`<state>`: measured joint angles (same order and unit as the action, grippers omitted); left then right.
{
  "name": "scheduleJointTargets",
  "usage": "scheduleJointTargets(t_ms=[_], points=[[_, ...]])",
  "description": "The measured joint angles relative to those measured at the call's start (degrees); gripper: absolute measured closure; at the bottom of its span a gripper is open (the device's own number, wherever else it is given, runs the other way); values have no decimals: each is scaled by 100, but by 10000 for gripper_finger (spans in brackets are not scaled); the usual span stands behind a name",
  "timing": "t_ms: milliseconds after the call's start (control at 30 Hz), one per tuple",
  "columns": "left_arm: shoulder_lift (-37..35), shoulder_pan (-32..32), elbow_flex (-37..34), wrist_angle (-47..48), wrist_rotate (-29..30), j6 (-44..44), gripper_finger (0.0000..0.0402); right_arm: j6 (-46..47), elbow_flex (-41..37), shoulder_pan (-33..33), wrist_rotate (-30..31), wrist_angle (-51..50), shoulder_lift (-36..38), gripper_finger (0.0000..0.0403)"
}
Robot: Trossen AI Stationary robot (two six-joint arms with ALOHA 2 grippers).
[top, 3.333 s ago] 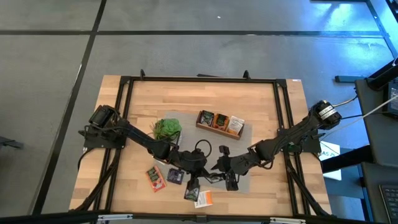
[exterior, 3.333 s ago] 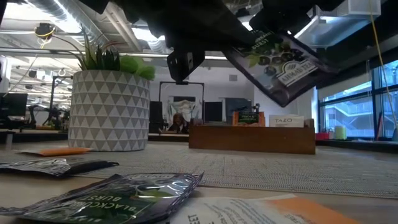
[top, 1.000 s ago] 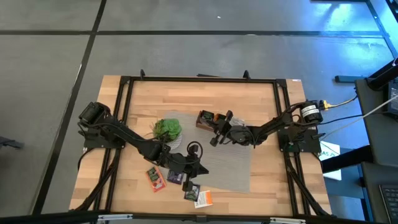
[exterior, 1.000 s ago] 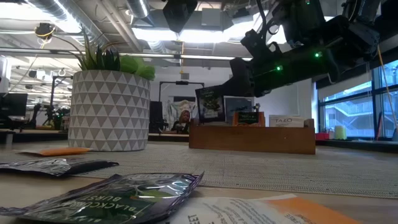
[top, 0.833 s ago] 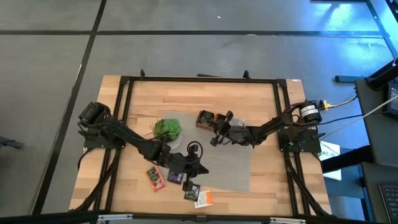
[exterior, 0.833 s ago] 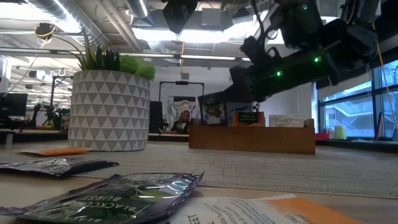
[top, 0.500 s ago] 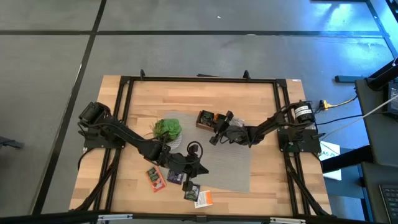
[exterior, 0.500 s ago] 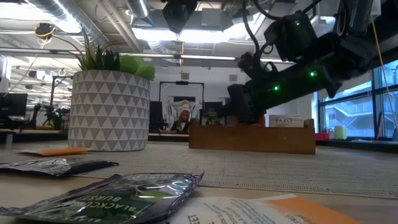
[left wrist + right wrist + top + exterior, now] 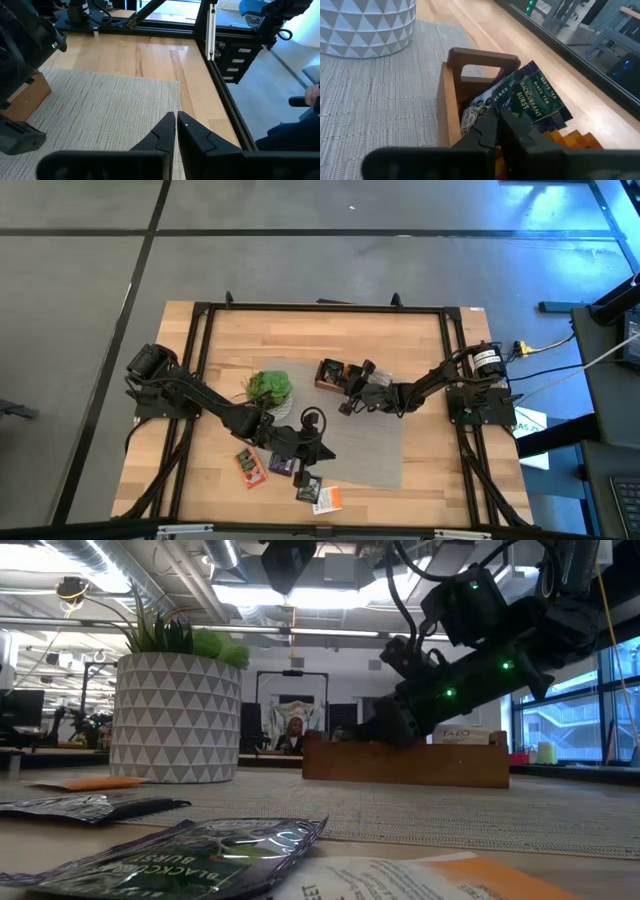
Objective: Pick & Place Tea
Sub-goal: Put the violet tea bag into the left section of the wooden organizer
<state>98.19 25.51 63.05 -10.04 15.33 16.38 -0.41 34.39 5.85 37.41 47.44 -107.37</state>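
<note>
A brown wooden box (image 9: 325, 371) stands on the grey mat (image 9: 370, 450) right of the potted plant (image 9: 268, 387). My right gripper (image 9: 498, 116) reaches into the box's end compartment nearest the plant, shut on a dark tea sachet (image 9: 535, 100) that stands among other sachets there. In the low view it (image 9: 370, 730) dips behind the box's wall (image 9: 405, 762). My left gripper (image 9: 176, 122) hovers shut and empty over the mat's near part (image 9: 322, 452). Several tea sachets lie at the near edge: an orange-red one (image 9: 250, 467), a dark one (image 9: 282, 465), a white-and-orange one (image 9: 328, 500). My right gripper pinches the dark sachet by its near lower edge (image 9: 506, 102) between the two fingertips; the fingers themselves hide the exact spot. They come slanting down from the table's right side. The sachet stands tilted inside the box's end compartment, its top above the wall.
The plant's patterned pot (image 9: 175, 715) stands close left of the box. The box's handle wall (image 9: 482, 57) rises just beyond the held sachet. Orange sachets (image 9: 565, 140) fill the neighbouring compartment. A black frame rail (image 9: 320, 308) runs round the table.
My right gripper has sunk toward the box and tipped further downward, carrying the dark sachet from over the mat's near part down into the end compartment. In the low view the sachet has dropped out of sight behind the wall. My left arm has risen a little.
</note>
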Motion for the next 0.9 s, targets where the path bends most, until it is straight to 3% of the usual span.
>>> scheduleJointTargets(t_ms=[167,367,500,633,800,900], points=[[0,-1,0,0,0,85,389,-281,-2,0,-22,12,12,356],[-39,1,0,62,-15,-34,385,-288,23,33,216,159,197,288],[-116,67,0,376,-498,11,385,-298,24,261,280,119,602,259],[-29,259,-2,432,-1273,513,386,-311,33,660,-744,-41,971,250],[275,531,-4,516,-1162,1385,385,-24,33,1151,-3048,-53,1049,249],[445,684,-4,540,-1012,1438,388,30,33,1468,-3824,-55,1049,249]])
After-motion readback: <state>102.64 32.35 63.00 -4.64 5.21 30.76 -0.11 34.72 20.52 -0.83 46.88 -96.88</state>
